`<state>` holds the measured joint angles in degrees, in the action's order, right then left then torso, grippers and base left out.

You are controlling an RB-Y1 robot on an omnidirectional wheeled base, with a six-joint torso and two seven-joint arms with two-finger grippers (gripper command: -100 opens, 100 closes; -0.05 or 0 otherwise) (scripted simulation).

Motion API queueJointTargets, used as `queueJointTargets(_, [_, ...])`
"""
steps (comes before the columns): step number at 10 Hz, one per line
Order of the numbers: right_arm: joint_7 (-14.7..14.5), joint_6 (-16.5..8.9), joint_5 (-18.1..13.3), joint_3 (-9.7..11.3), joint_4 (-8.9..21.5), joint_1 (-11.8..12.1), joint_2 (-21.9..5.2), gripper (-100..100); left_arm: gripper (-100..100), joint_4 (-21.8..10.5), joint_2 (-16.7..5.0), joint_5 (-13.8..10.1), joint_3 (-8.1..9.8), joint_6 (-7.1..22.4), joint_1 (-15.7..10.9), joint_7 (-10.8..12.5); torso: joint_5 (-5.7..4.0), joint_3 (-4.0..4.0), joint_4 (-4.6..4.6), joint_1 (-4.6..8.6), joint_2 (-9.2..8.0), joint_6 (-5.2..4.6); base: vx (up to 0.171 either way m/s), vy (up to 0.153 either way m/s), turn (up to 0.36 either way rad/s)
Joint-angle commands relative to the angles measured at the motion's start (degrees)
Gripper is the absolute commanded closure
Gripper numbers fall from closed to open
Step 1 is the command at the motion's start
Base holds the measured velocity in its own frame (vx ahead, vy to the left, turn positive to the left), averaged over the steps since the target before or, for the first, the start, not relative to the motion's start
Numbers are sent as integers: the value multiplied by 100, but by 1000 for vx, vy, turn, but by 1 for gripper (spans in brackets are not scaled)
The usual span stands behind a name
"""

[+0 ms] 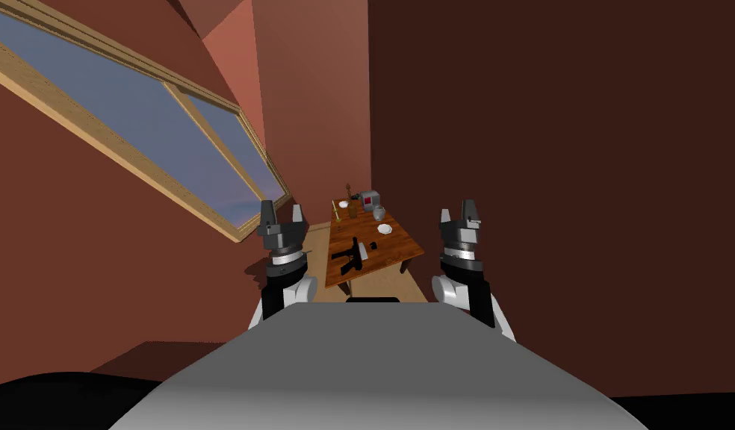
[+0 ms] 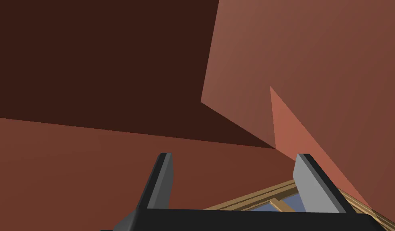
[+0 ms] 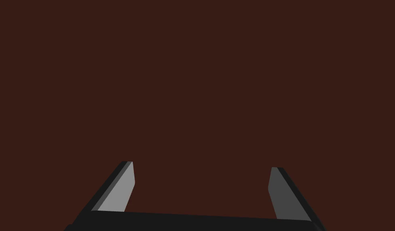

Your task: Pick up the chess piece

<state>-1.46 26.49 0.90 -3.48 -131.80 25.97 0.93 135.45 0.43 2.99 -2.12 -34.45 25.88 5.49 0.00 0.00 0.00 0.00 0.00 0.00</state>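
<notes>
- Left gripper (image 1: 283, 209) and right gripper (image 1: 459, 209) are raised, fingers wide, empty.
- Chess piece is presumably among the small items on the wooden table (image 1: 399, 242), well ahead; can't tell which.
- Likely light, rigid, slick: pinch mid-body.

The left gripper (image 1: 283, 210) and right gripper (image 1: 458, 209) are dark grey boxes, each with two thin blade-like fingers (image 2: 313, 188), light grey on the flats and near-black along the edges. At six o'clock from each box come a silver-white ring (image 1: 287, 260), a black forearm (image 1: 273, 297) and a rounded white joint (image 1: 302, 288).
</notes>
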Motion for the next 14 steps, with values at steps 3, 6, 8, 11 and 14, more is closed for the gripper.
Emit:
queueJointTargets(3, [-16, 5, -249, -10, 238, -11, -446, -100, 0, 0, 0, 0, 0, 0, 0, 0, -4, -1, 0, 21, 1, 1, 0, -57, 91])
queueJointTargets(6, [-45, 2, -670, -18, 650, -26, -887, -100, 0, 0, -1, 0, 1, 0, 0, 0, -11, 1, 0, 50, -2, 1, -7, -120, 172])
queueJointTargets(8, [-59, -4, -846, -20, 825, -32, -1030, -100, 0, 0, -1, 0, 1, 0, 0, 0, -13, -3, -1, 58, 6, 1, 9, -121, 146])
queueJointTargets(11, [-90, -28, -1244, -25, 1223, -42, -1306, -100, 0, 0, -1, 0, 1, 0, 0, 0, -10, -1, 0, 43, 2, 2, -11, -93, 189])
queueJointTargets(14, [-129, -77, -1693, -36, 1679, -51, -1564, -100, 0, 0, -1, 0, 1, 0, 0, 0, -11, -3, -1, 48, 6, 3, -12, -105, 227])
